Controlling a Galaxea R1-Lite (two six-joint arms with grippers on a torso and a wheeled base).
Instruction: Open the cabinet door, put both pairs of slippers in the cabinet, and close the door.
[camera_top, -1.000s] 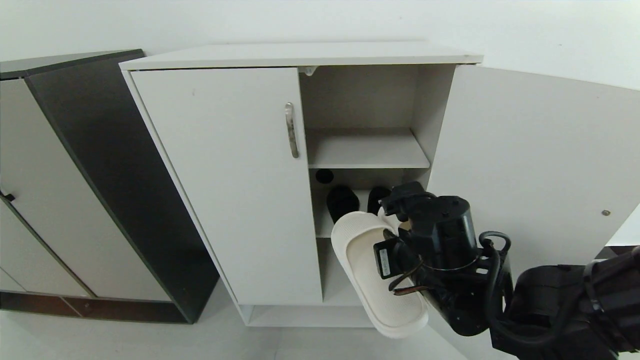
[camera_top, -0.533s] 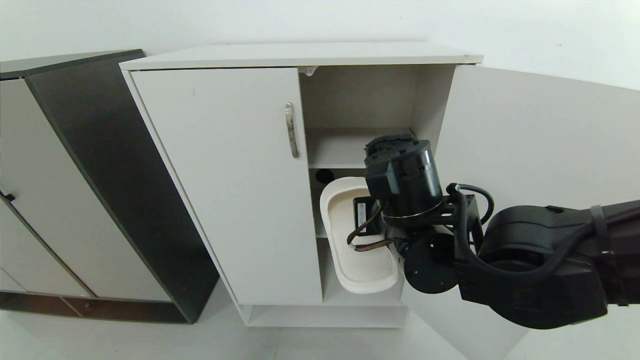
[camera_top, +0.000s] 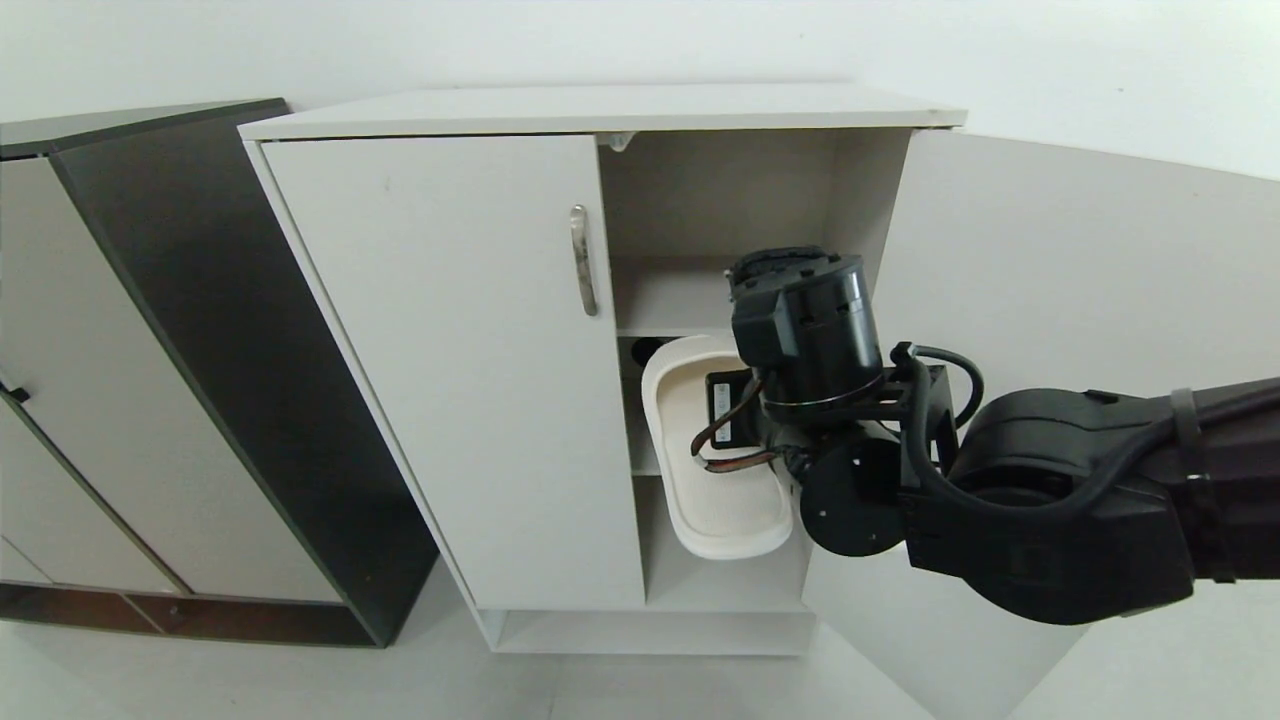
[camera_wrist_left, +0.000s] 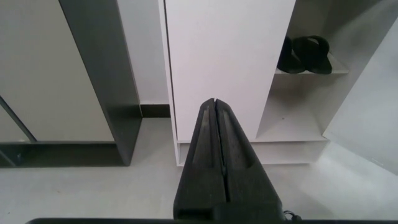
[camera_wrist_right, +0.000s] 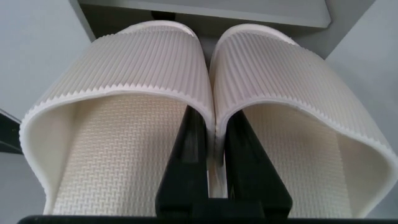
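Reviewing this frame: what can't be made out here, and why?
Head view: the right arm hides the right hand and one of the white slippers.
Head view: slipper and arm cover the shelf with the black slippers.
Right wrist view: the white slippers cover most of the cabinet interior, so clearance is unclear.

White slippers (camera_wrist_right: 143, 81): matt, rubbery foam; ribbed straps, herringbone-grained footbeds. Cabinet (camera_top: 450, 350): smooth matt white laminate board. Door handle (camera_top: 581, 260): brushed metal, dull sheen. Black slippers (camera_wrist_left: 308, 53): matt, smooth-looking. Floor (camera_wrist_left: 93, 186): smooth, pale grey.
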